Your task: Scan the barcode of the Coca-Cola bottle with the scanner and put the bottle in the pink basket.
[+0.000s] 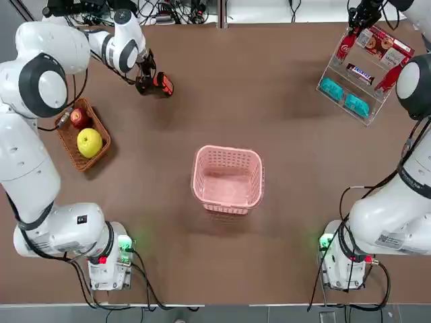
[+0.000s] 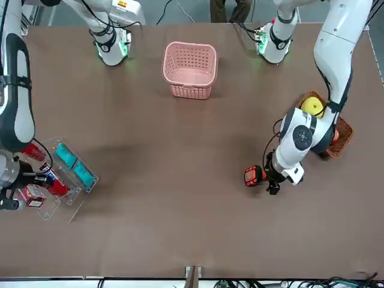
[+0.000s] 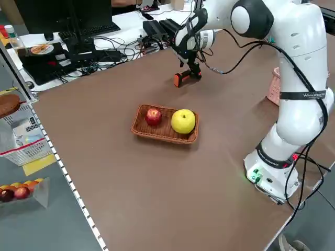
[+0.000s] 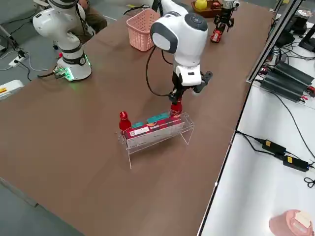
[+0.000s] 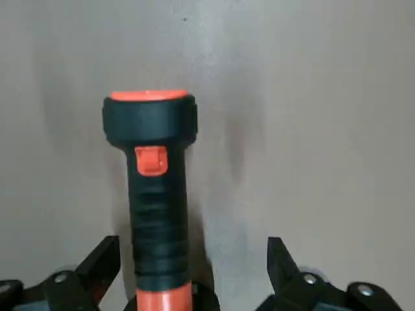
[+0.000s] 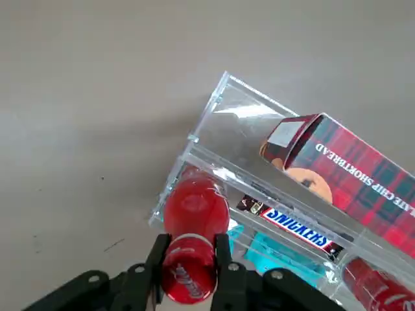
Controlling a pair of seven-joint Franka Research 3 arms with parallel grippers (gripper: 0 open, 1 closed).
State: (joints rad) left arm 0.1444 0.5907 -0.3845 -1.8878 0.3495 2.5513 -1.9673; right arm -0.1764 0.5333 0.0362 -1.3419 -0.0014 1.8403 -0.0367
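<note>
We see the robot's two arms reaching over the brown table to its far side. At far left, the left arm bows outward from its near-left base, then folds back inward, bringing the left gripper [image 5: 194, 243] low beside the orange-and-black scanner [image 5: 159, 214]. Its fingers are released and spread wide, with the scanner's handle between them; we cannot tell whether either finger touches it.

At far right, the right arm swings out from its near-right base and bends down over the clear rack [image 4: 150, 140], the right gripper [image 6: 191, 249] pointing toward the table. Its fingers are clenched around the neck end of a red bottle [image 6: 196, 206], apparently the Coca-Cola, at the rack's far-left corner. We cannot make out whether the bottle has left the rack's surface.

A second red bottle [image 4: 125, 121], a red shortbread box [image 6: 363, 178], a Snickers bar [image 6: 295, 228] and teal packets [image 1: 357, 105] share the rack. Between the arms, nearer the robot, sits the pink basket [image 1: 227, 176]; at left, a wicker basket [image 1: 69, 140] carries two fruits [image 3: 183, 121].
</note>
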